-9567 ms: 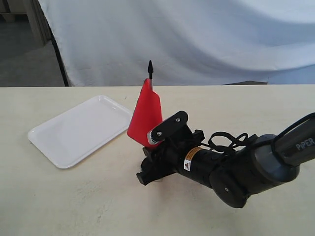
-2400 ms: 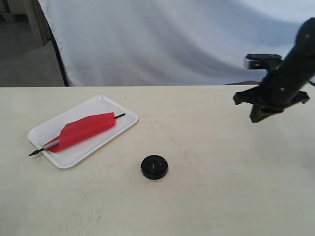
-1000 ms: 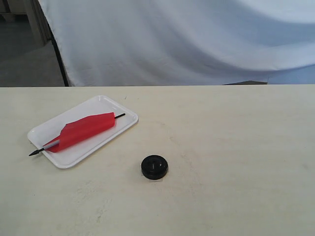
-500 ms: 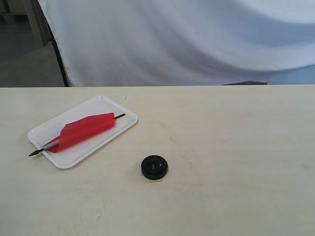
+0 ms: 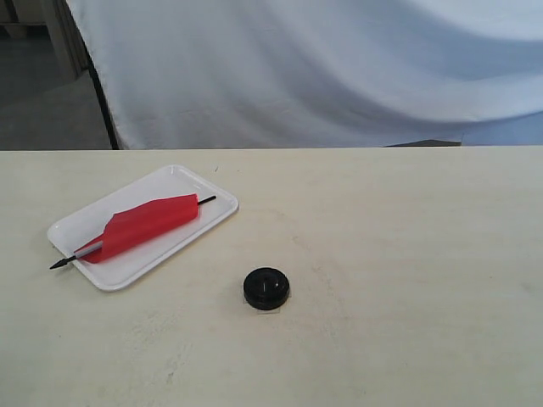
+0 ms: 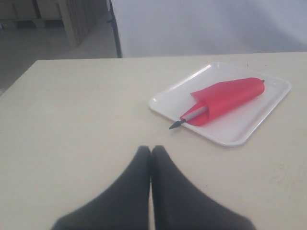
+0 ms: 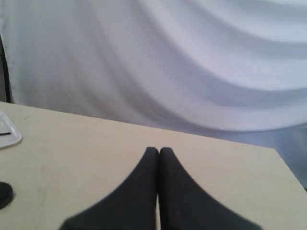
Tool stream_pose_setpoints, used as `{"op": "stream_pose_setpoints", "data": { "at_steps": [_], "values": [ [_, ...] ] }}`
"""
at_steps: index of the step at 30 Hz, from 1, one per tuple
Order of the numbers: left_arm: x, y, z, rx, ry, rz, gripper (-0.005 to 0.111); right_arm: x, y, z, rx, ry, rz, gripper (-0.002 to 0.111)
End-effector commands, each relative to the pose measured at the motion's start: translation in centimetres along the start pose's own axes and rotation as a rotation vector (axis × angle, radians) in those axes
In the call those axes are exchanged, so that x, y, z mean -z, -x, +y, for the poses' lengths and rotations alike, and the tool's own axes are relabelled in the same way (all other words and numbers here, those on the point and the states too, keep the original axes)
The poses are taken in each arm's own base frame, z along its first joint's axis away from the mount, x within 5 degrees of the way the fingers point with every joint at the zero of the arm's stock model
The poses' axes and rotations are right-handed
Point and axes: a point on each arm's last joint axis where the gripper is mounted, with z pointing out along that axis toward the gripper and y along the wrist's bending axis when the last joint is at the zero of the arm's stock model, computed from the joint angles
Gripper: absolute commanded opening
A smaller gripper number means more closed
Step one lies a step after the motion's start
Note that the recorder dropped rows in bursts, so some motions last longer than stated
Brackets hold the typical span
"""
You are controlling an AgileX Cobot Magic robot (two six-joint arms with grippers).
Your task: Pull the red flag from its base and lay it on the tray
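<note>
The red flag lies flat along the white tray at the table's left, its pointed black tip poking over the tray's near rim. The left wrist view shows the same flag on the tray. The round black base stands alone on the table, right of the tray; its edge shows in the right wrist view. Neither arm appears in the exterior view. My left gripper is shut and holds nothing, well short of the tray. My right gripper is shut and holds nothing too.
A white cloth backdrop hangs behind the table's far edge. The beige table stretches bare to the right of the base. A dark pole stands at the back left.
Over the last second nothing on the table has moved. Earlier the right arm held the flag upright on its base; it has since left the exterior view, with the flag lying on the tray.
</note>
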Motion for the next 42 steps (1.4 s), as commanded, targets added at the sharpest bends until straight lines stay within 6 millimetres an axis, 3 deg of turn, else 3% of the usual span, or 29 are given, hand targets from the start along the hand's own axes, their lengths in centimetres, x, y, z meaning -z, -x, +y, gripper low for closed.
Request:
{"op": "stream_pose_setpoints", "data": {
  "at_steps": [1, 15, 16, 19, 24, 42],
  "values": [
    [0.0, 0.0, 0.0, 0.003, -0.002, -0.006, 0.000, -2.2, -1.7, 0.4, -0.031, -0.004, -0.115, 0.000],
    [0.0, 0.0, 0.0, 0.003, -0.002, -0.006, 0.000, -6.4, -10.0, 1.7, -0.066, -0.004, -0.129, 0.000],
    [0.0, 0.0, 0.0, 0.003, -0.002, -0.006, 0.000, -6.4, -9.9, 1.6, -0.066, -0.005, -0.143, 0.000],
    [0.0, 0.0, 0.0, 0.003, -0.002, -0.006, 0.000, -6.5, -11.3, 1.8, -0.061, 0.011, 0.002, 0.000],
    [0.0, 0.0, 0.0, 0.003, -0.002, -0.006, 0.000, -6.4, -11.9, 1.9, -0.061, 0.019, 0.068, 0.000],
    [0.0, 0.0, 0.0, 0.003, -0.002, -0.006, 0.000, -6.4, -11.6, 1.9, -0.097, 0.015, 0.036, 0.000]
  ]
}}
